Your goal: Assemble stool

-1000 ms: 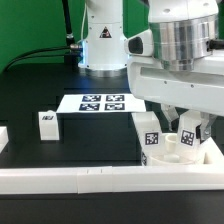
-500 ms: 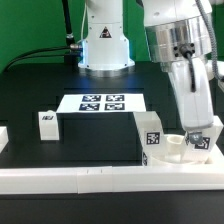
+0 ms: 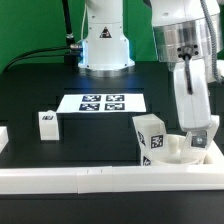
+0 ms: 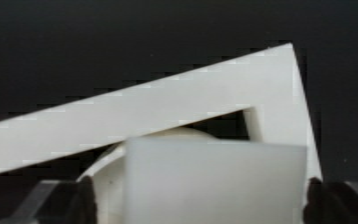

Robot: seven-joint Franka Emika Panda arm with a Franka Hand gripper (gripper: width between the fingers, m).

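Note:
The white round seat (image 3: 176, 152) lies in the front corner at the exterior view's right, against the border rails. A tagged leg block (image 3: 150, 136) stands upright on its near-left side. My gripper (image 3: 202, 138) points down over the seat's right side, opening around a second white leg block (image 4: 211, 180). Dark fingers (image 4: 51, 203) flank that block on both sides, and it hides most of the seat (image 4: 190, 133). A third leg block (image 3: 47, 123) stands alone on the black table at the exterior view's left.
The marker board (image 3: 103, 102) lies flat at mid-table before the robot base (image 3: 105, 45). White border rails run along the front (image 3: 90, 180) and the right, meeting in a corner (image 4: 274, 85). A rail end (image 3: 3, 138) shows at the far left.
The wrist has shifted slightly toward the exterior view's right, showing the fingers over the seat. The standing leg block on the seat now looks turned, with two faces showing.

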